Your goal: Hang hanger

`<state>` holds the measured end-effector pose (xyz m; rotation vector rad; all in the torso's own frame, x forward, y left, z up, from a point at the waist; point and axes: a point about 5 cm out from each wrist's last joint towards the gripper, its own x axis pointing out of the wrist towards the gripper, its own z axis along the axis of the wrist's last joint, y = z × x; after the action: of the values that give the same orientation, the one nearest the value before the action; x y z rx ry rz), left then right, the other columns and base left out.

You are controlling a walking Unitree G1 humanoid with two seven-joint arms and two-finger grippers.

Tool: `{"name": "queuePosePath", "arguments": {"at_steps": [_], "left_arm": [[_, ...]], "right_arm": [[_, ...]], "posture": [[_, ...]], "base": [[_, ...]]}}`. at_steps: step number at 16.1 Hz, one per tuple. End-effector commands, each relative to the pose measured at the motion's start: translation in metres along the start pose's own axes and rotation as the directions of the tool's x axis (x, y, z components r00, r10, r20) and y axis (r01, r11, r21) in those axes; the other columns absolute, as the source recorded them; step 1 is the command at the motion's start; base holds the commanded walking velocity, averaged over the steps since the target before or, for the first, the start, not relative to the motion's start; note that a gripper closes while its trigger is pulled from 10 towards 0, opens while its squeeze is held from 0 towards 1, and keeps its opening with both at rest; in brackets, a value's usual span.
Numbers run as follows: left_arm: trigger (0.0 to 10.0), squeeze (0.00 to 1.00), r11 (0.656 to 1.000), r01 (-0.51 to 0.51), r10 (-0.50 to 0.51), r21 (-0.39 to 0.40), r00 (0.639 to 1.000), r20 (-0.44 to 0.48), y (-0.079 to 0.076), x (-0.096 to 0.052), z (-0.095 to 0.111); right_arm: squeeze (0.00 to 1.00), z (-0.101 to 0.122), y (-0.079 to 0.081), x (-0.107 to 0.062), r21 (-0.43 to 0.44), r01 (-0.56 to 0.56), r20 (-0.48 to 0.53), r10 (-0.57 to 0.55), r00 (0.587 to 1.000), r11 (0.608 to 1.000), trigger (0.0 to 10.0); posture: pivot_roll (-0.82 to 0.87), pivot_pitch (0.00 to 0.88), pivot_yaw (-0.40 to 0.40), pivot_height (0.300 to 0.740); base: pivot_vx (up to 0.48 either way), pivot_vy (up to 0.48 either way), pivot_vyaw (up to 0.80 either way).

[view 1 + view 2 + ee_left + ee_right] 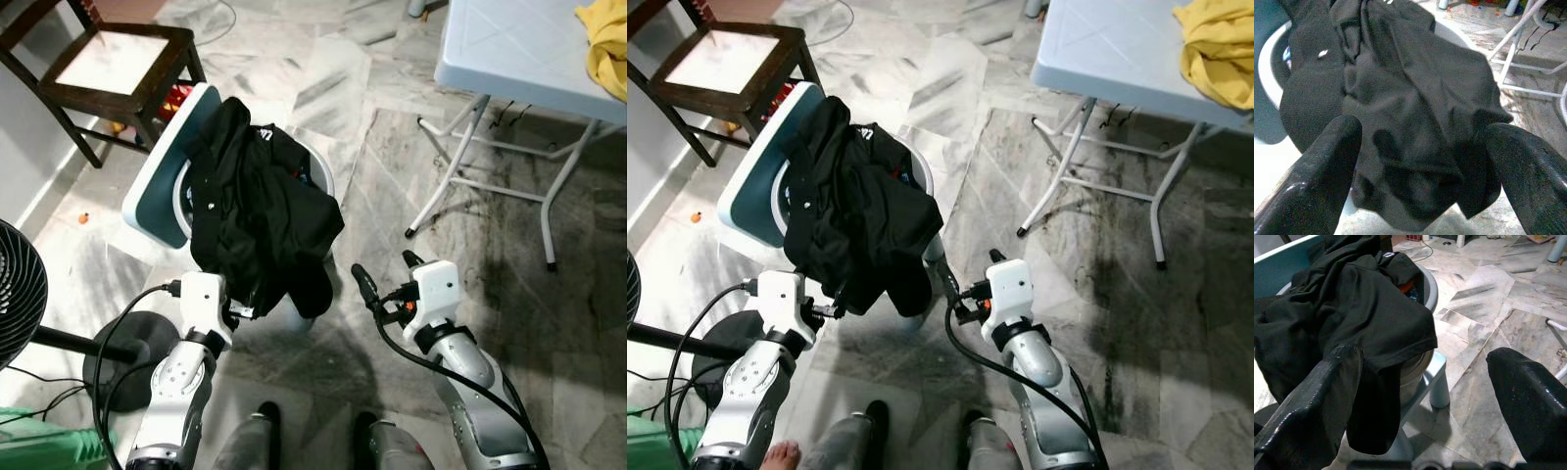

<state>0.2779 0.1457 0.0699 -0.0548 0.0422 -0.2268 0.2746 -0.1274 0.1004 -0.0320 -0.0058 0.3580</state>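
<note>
Left wrist view showed your left gripper (1420, 161) spread wide just before the black shirt (260, 211) heaped over the tub (162, 166). No hanger could be made out; it may lie under the cloth. You needed to find it before closing. Your right gripper (1425, 396) also stood spread, beside the heap.

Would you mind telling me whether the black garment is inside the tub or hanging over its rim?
Hanging over: the black garment drapes across the tub's rim, its lower end dangling outside.
</note>
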Motion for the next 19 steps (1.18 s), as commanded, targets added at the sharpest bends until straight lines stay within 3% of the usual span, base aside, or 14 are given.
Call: {"name": "queuePosePath", "arguments": {"at_steps": [1, 6, 11, 15, 17, 18, 19], "left_arm": [[10.0, 0.00, 1.000, 0.020, -0.020, -0.011, 1.000, -0.010, -0.003, -0.003, -0.004], [10.0, 0.00, 0.999, 0.037, -0.038, -0.013, 0.999, -0.017, -0.005, -0.003, -0.006], [10.0, 0.00, 0.999, 0.042, -0.043, -0.022, 0.999, -0.029, -0.005, -0.003, -0.009], [10.0, 0.00, 0.999, 0.041, -0.041, -0.026, 0.998, -0.037, -0.008, -0.004, -0.012], [10.0, 0.00, 0.999, -0.037, 0.037, 0.004, 0.998, -0.056, -0.001, -0.007, -0.016], [10.0, 0.00, 0.983, -0.182, 0.180, -0.010, 0.979, -0.094, 0.018, -0.012, -0.023], [10.0, 0.00, 0.968, -0.248, 0.243, -0.031, 0.963, -0.116, 0.027, -0.016, -0.027]], "right_arm": [[0.00, -0.006, 0.000, -0.005, 0.013, 0.004, -0.025, -0.003, 1.000, 1.000, 10.0], [0.00, -0.007, 0.003, -0.006, 0.006, -0.018, -0.024, 0.018, 1.000, 1.000, 10.0], [0.00, -0.007, 0.007, -0.005, 0.002, -0.033, -0.025, 0.033, 0.999, 0.999, 10.0], [0.00, -0.007, 0.008, -0.005, 0.004, -0.041, -0.028, 0.041, 0.999, 0.999, 10.0], [0.00, -0.008, 0.009, -0.006, 0.005, -0.052, -0.031, 0.052, 0.998, 0.999, 10.0], [0.00, -0.009, 0.010, -0.006, 0.005, -0.064, -0.039, 0.064, 0.997, 0.998, 10.0], [0.00, -0.010, 0.010, -0.007, 0.004, -0.069, -0.042, 0.069, 0.997, 0.998, 10.0]], "posture": [[-0.04, 0.266, -0.011, 0.740], [-0.04, 0.269, -0.008, 0.740], [-0.04, 0.272, -0.012, 0.740], [-0.04, 0.271, -0.019, 0.740], [-0.04, 0.274, -0.026, 0.740], [-0.04, 0.274, -0.031, 0.740], [-0.04, 0.276, -0.035, 0.740]], "base": [[0.000, 0.000, 0.00], [0.301, 0.000, 0.00], [0.298, 0.000, 0.53], [0.000, 0.000, 0.00], [0.000, 0.000, 0.00], [0.000, 0.000, 0.00], [0.000, 0.000, 0.00]]}}
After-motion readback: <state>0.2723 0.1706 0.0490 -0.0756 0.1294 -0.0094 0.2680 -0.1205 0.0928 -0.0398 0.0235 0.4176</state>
